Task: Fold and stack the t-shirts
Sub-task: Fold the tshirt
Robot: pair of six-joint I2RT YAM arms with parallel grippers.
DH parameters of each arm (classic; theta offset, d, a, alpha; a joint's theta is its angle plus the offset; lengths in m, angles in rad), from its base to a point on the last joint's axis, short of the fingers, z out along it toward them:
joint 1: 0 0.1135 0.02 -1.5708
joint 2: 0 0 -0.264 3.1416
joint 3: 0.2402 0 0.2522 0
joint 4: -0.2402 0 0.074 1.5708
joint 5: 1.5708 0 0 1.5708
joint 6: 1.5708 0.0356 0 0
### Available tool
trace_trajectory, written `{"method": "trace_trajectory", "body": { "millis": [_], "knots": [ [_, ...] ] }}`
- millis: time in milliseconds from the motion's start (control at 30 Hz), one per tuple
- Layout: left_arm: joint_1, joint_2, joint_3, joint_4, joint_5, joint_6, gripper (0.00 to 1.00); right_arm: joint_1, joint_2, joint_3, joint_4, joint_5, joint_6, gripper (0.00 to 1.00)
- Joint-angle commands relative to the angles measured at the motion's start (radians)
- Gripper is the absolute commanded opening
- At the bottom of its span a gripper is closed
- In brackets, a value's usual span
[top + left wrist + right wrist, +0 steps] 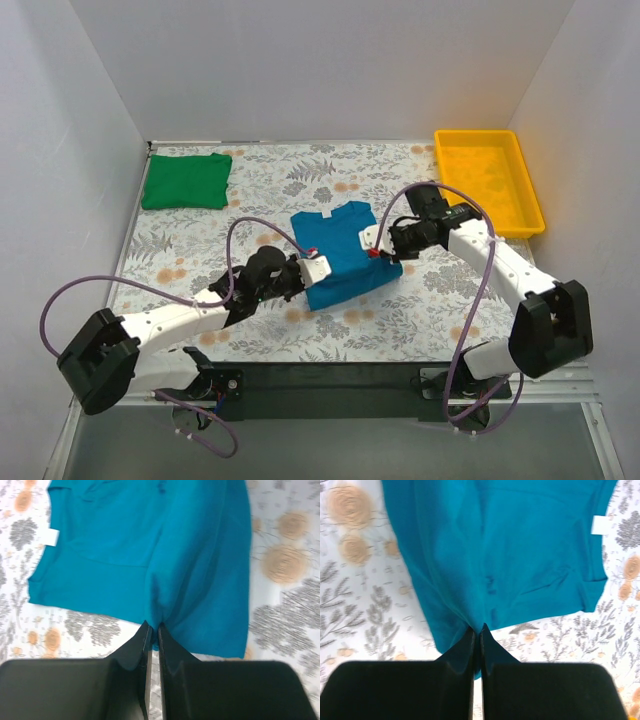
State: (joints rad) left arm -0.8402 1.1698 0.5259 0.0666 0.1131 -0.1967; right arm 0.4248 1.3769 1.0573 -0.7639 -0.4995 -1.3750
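The left claw is clenched, and a fold of the teal-blue t-shirt is pinched between its jaws; the cloth is puckered just at the tips. The right claw is clenched in the same way on the opposite border of this garment.

In the top view the shirt is spread at the middle of the flowered table, a little tilted. It is gripped at its 9 o'clock edge by the left claw and at its 3 o'clock edge by the right one. The green t-shirt is laid already folded at about 10 o'clock, well apart, and the yellow tray is found at about 2 o'clock.

A fold of the teal shirt is judged to be the step in hand. For a good result, both pinches should be raised together and level. The cloth between them should be held lightly stretched so that no sag or wrinkle is folded in. The edges should be matched before release.

A small white tag is sewn at the collar. No writing can be read on it, and no brand is seen elsewhere.
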Motion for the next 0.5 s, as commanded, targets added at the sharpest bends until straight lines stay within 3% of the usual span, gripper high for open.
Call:
{"method": "trace_trajectory", "body": {
  "millis": [0, 467],
  "knots": [
    [0.073, 0.057, 0.071, 0.105, 0.089, 0.065, 0.0, -0.006, 0.089, 0.105, 0.046, -0.005, 0.062, 0.01],
    [0.309, 0.335, 0.166, 0.351, 0.14, 0.089, 0.0, -0.024, 0.404, 0.408, 0.179, 0.041, 0.266, 0.01]
  ]
}}
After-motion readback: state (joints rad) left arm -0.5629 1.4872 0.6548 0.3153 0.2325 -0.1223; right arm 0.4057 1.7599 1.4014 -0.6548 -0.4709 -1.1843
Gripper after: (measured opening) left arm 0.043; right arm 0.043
